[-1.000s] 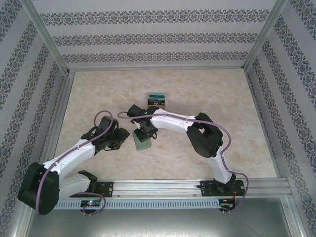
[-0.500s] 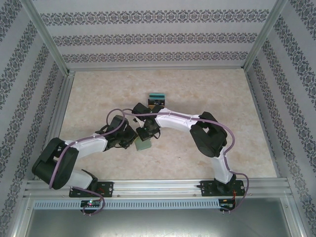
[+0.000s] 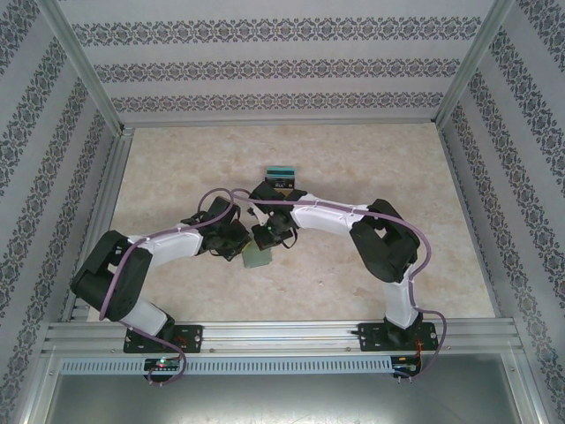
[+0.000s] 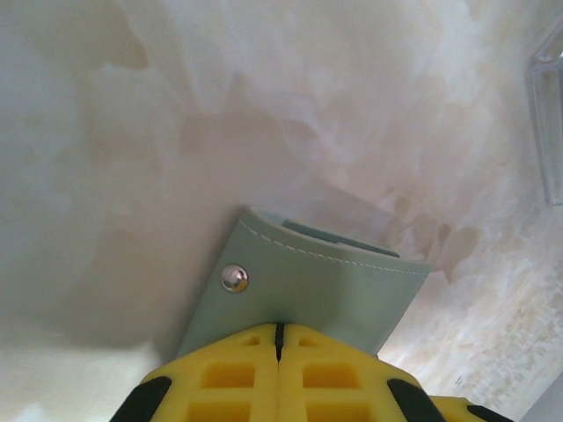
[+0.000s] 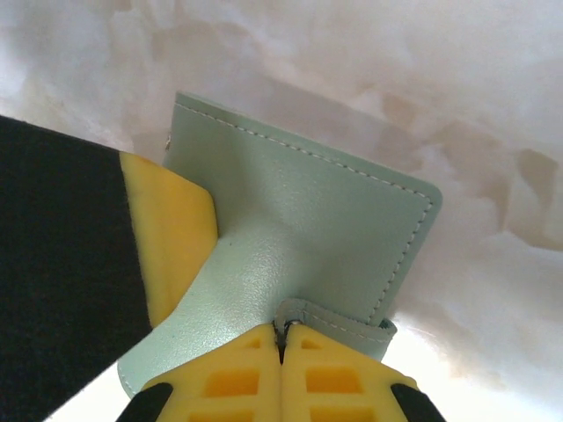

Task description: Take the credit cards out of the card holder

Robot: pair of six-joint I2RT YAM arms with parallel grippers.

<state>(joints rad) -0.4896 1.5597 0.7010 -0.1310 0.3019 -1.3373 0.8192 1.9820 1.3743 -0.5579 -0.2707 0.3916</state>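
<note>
Near centre: left gripper [image 4: 280, 330] clamps card holder [image 4: 310, 280] edge; right gripper [image 5: 283, 332] pinches its tab [image 5: 345, 322]. Step: opening it. Next likely needs counter-pull to expose credit cards.

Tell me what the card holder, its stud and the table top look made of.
The card holder looks like soft leather or an imitation: matte, fine grain, stitched edge, buckling where pinched. The stud looks like polished metal, with a mirror glint. The table top is pale and marbled, either stone or printed laminate; I cannot tell which.
</note>
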